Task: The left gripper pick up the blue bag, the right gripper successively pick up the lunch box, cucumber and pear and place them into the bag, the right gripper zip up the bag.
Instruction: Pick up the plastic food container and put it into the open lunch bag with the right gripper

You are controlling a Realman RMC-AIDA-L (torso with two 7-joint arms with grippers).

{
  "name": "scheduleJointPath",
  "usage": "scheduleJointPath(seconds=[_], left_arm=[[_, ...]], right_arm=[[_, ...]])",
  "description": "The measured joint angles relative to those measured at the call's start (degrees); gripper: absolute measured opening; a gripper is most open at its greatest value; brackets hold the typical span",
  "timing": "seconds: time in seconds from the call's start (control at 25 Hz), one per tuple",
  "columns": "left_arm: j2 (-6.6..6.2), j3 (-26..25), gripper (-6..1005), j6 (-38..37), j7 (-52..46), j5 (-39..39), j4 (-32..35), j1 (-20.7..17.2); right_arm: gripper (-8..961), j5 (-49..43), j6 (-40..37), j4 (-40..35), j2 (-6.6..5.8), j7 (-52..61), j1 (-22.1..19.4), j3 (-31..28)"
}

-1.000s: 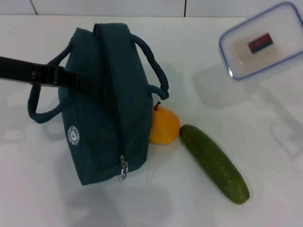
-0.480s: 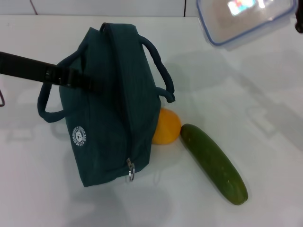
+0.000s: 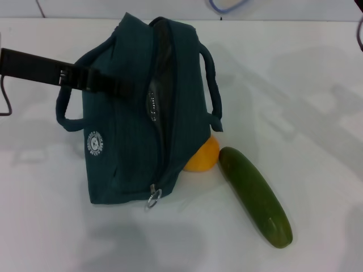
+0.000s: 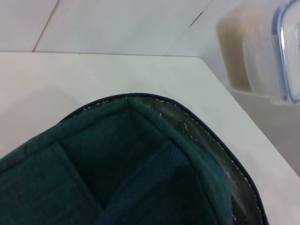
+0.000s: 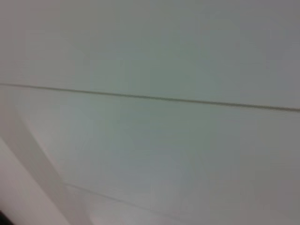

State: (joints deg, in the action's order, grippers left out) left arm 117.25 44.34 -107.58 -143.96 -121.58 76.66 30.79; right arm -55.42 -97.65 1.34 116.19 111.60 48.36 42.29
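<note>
The left claw (image 3: pixel 116 86) reaches in from the robot's left and is clamped on the fabric of the blue bag's left side. Over the last second it has moved that side up and to the right, so the bag has shifted across the white bench (image 3: pixel 306 102) and its top seam, closed a second ago, now gapes along most of its length, with the zip teeth and a strip of the lining showing in the slot just beyond the claw's fingers. In the left wrist view the silver lining runs along the open rim right beneath that claw. The lunch box (image 4: pixel 262 51) has meanwhile risen from the far right of the bench and is almost out of the head view, only a blue-rimmed corner showing at the upper edge above the bag; from the left wrist it hangs in the air up and beyond the bag's mouth. The right claw itself is not visible in any view, so I cannot tell its state, though the box is probably carried by it. The pear (image 3: pixel 203 156) sits against the bag's far side from the left claw, partly tucked under it, and the cucumber (image 3: pixel 255 195) lies just to the right of the pear. The box looks about ready to be lowered in.
</note>
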Motion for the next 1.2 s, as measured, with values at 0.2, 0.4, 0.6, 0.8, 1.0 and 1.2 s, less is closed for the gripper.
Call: scheduleJointPath(seconds=[0.2,0.4,0.6,0.8,1.0,1.2], left_arm=[[0.08,-0.03,42,0.01,-0.05,0.03,0.06,0.69],[0.03,-0.04,42,0.00,-0.01,0.04,0.07,1.10],[0.10,-0.05,42,0.00,0.08,0.04,-0.32,1.72],[0.15,-0.05,42,0.00,0.08,0.04,-0.36,2.18],[0.29,-0.22,41,0.42,0.29,0.05,-0.37,2.20],[0.23,-0.37,41,2.13,0.35,0.06,-0.37,1.76]], right_arm=[[95,-0.10,1.65,0.12,0.00,0.02,3.30,0.07],[99,-0.58,3.01,1.19,0.00,-0.23,7.17,0.67],[111,-3.03,4.76,3.26,-0.01,-1.02,9.60,0.70],[122,-5.99,6.90,5.14,-0.01,-2.58,9.99,0.16],[133,-8.75,9.41,6.54,-0.01,-3.81,9.68,0.07],[144,-9.46,10.83,7.32,-0.01,-5.38,9.09,-0.02]])
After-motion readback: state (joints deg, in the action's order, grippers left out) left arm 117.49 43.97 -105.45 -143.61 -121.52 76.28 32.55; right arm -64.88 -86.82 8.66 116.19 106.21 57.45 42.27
